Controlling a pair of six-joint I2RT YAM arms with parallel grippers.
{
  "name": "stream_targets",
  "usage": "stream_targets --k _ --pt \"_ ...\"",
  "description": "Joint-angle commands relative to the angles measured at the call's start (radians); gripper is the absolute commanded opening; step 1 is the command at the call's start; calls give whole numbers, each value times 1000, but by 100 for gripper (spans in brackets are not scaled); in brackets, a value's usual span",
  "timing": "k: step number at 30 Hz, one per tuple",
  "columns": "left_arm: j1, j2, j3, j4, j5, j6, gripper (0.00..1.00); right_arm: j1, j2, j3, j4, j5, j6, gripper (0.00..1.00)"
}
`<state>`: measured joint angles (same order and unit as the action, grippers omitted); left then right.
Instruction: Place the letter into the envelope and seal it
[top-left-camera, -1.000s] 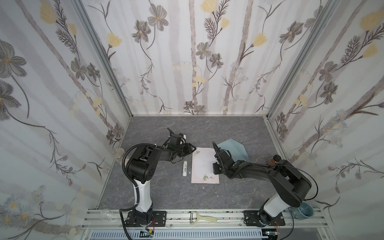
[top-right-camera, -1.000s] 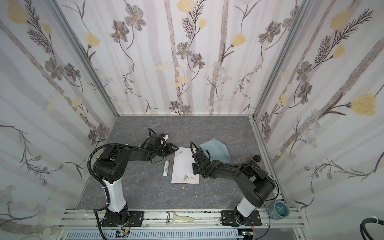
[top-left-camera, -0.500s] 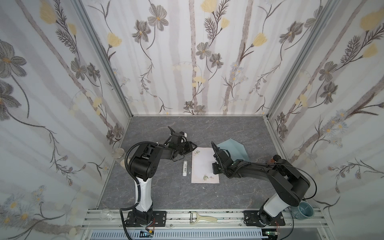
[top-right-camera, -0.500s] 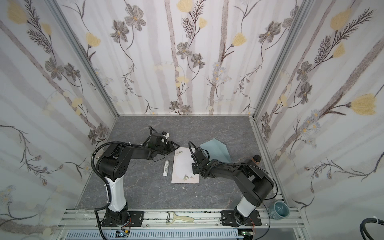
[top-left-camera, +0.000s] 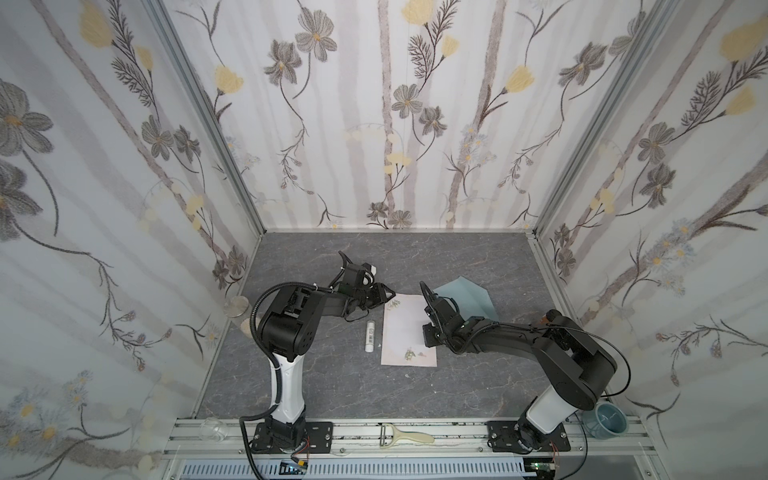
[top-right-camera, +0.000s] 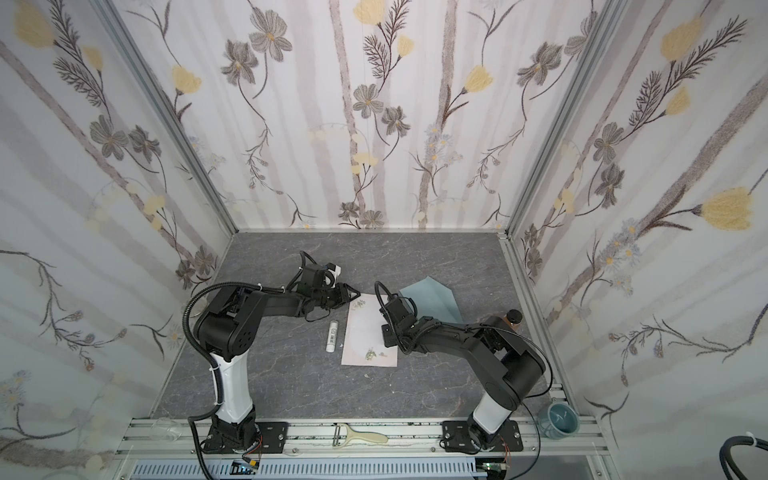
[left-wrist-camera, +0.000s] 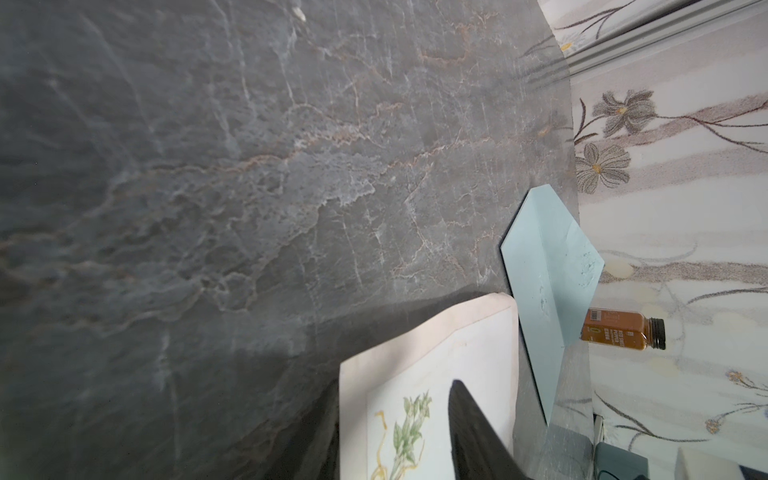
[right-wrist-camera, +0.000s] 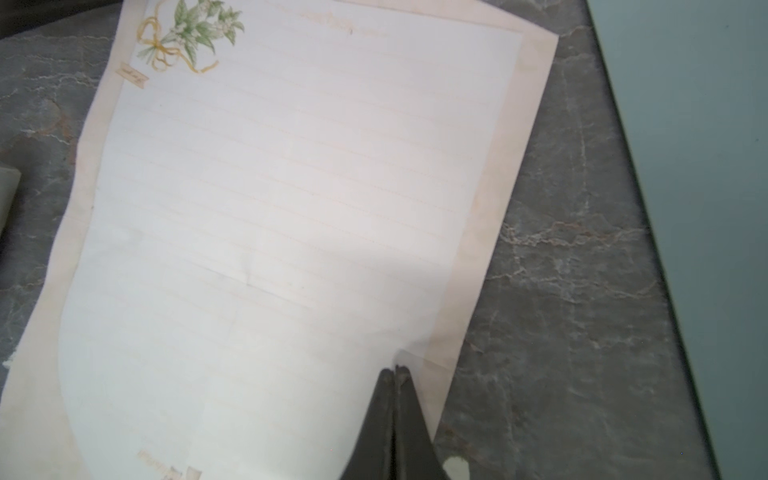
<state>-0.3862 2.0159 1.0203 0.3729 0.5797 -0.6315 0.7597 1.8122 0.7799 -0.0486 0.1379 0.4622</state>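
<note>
A dark grey, marble-veined worktop (top-left-camera: 316, 386) carries everything; the letter (top-left-camera: 409, 328) lies flat near its middle, printed face up; a white glue stick (top-left-camera: 369, 336) lies just beside it; the envelope (top-left-camera: 467, 297) lies flat by its far corner; a brown bottle (top-right-camera: 514, 319) stands near the wall.

Locate letter (top-left-camera: 409, 328) flat at centre of bench (top-left-camera: 332, 386). Find glue stick (top-left-camera: 369, 337) just beside its left edge, envelope (top-left-camera: 467, 297) behind, to the right.
</note>
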Motion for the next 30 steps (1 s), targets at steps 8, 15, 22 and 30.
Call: stream_targets --k 8,15,22,30 --pt "-1 -1 20 -11 49 14 40 6 4 13 5 32 -10 0" --pt "-2 2 37 -5 64 23 37 12 9 23 -4 60 -21 0" --pt "-5 13 43 -2 59 24 22 19 18 35 -13 74 -30 0" --pt "-7 14 40 1 45 20 0 21 19 42 -19 82 -34 0"
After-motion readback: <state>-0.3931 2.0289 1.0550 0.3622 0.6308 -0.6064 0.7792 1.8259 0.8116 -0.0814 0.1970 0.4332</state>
